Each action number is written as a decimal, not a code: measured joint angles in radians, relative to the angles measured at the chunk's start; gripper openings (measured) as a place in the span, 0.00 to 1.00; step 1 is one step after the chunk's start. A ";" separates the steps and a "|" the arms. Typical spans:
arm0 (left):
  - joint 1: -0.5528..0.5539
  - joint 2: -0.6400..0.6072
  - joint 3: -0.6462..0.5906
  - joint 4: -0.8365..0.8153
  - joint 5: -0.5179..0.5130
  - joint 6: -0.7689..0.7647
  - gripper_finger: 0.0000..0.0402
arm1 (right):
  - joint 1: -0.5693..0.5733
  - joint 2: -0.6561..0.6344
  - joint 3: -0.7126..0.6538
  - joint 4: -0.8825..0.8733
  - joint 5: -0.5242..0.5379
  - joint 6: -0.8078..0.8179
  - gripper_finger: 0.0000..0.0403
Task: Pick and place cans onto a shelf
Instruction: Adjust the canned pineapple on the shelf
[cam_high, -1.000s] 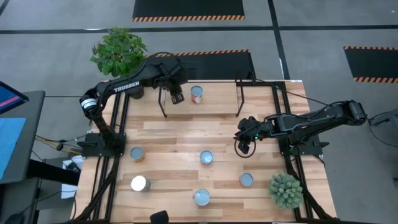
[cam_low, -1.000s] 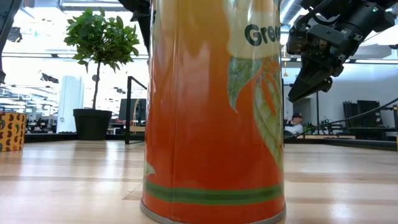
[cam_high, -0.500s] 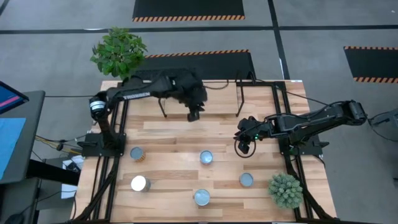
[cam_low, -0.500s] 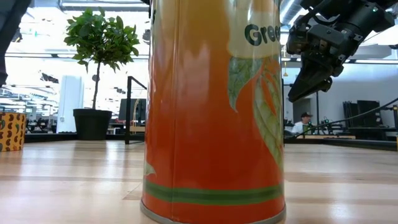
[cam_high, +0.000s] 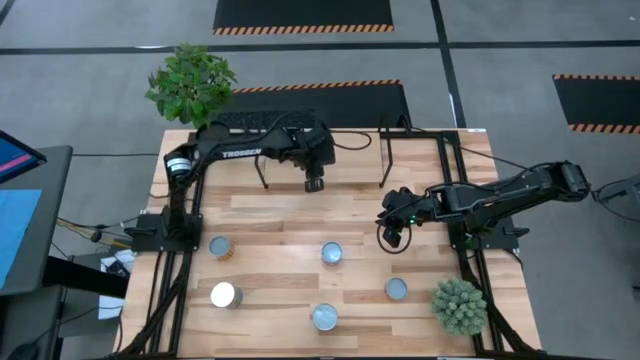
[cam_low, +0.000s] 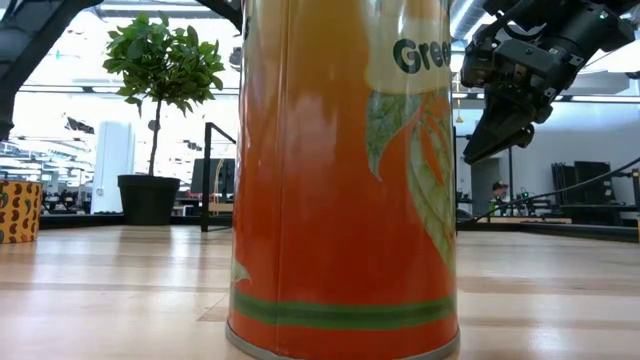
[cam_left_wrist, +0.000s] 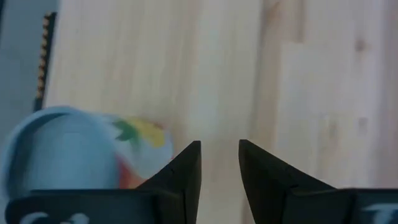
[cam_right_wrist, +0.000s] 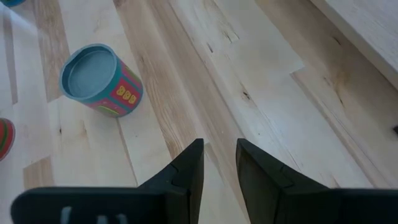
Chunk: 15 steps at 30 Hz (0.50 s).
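My left gripper (cam_high: 314, 183) hangs over the near edge of the shelf (cam_high: 352, 160), a wooden board on a black frame at the table's far side. Its fingers stand close together and hold nothing (cam_left_wrist: 219, 163). One can with a pale blue top (cam_left_wrist: 59, 155) stands beside it on the board; my arm hides it in the high view. Several cans stand on the table: (cam_high: 220, 247), (cam_high: 224, 295), (cam_high: 331, 252), (cam_high: 324, 317), (cam_high: 397, 289). My right gripper (cam_high: 392, 235) waits above the table right of centre, open and empty (cam_right_wrist: 219, 165).
A leafy potted plant (cam_high: 190, 80) stands at the far left corner and a spiky green plant (cam_high: 458, 305) at the near right. An orange can (cam_low: 340, 170) fills the low view. A blue-topped can (cam_right_wrist: 99, 81) stands on its base ahead of my right gripper.
My left gripper has swung from the shelf's left part toward the table's right and a little toward its near edge. It now hangs over the shelf's middle, and its arm covers the can that stood in plain sight there. The can has stayed in place.
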 joint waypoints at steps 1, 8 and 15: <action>0.006 0.000 0.000 0.001 -0.010 0.005 0.24 | 0.000 0.000 0.000 0.000 0.000 0.000 0.29; 0.044 -0.003 0.000 0.018 -0.072 0.028 0.24 | 0.000 0.000 0.000 0.000 0.000 0.000 0.29; 0.086 -0.003 0.000 0.018 -0.130 0.039 0.24 | 0.000 0.000 0.000 0.000 0.000 0.000 0.29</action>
